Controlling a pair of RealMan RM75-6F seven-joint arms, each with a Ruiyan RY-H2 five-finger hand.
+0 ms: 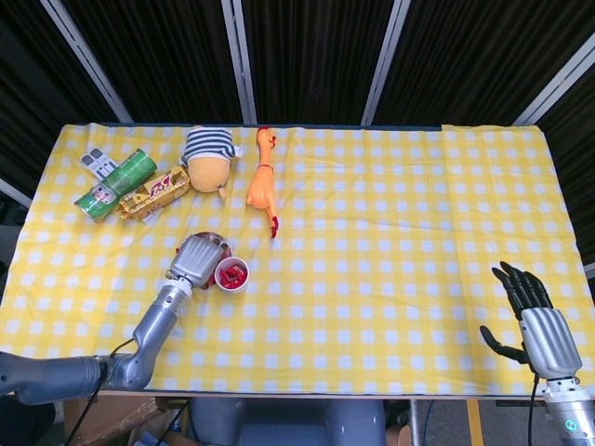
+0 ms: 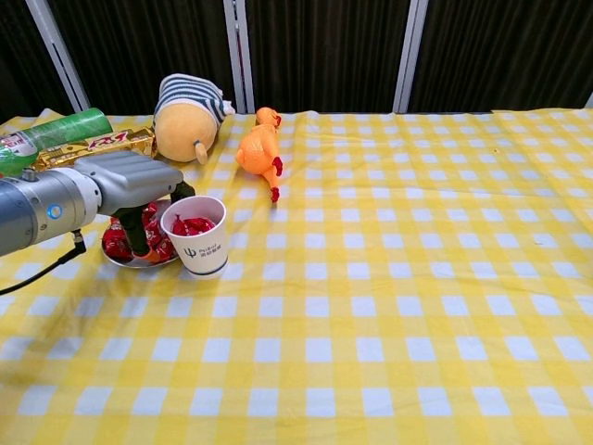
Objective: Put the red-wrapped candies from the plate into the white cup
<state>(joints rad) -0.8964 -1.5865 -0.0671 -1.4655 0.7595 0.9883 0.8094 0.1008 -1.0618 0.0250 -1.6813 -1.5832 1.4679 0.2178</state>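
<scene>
- Right now the left hand (image 2: pixel 130 181) is down over the plate (image 2: pixel 139 260), fingers (image 2: pixel 141 239) among the red candies (image 2: pixel 117 240); can't tell if it pinches one.
- White cup (image 2: pixel 200 237) touches the plate's edge, w/ candies in it already, so a short carry.
- Right hand (image 1: pixel 539 321) is spread, idle, well apart at the worktop edge.

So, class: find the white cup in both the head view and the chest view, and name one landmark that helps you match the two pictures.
Head view: the white cup sits left of centre, just right of the left robot hand.
Chest view: it stands at left, right of the plate.
Shared landmark: the orange rubber chicken, lying beyond the cup in both.
</scene>
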